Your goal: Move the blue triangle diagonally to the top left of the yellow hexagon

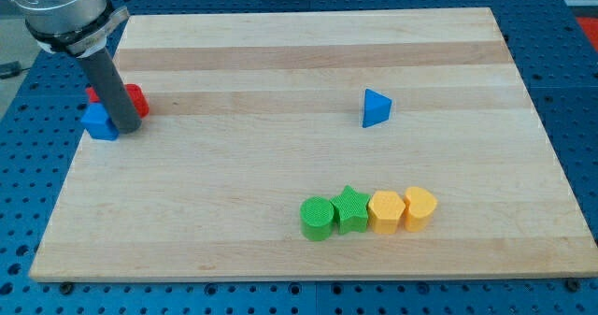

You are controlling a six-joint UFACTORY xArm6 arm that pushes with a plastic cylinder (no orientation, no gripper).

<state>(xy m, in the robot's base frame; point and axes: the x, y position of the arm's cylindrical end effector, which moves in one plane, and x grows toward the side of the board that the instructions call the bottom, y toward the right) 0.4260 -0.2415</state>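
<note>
Camera view: the blue triangle (pixel 376 107) is a small solid wedge, its lit face paler than its shaded side, standing alone on the wooden board (pixel 280 165) right of centre, well apart from everything else. The yellow hexagon (pixel 385 211) sits near the board's near edge in a touching row: green cylinder (pixel 317 219), green star (pixel 350 209), the hexagon, then a second yellow block (pixel 420 208) at the right end. The triangle lies beyond this row, roughly above the hexagon.

There are no jaws; the arm ends in a dark rod. My tip (pixel 127 128) rests at the far left, holding nothing, touching or just beside a blue block (pixel 99 122) and a red block (pixel 134 99).
</note>
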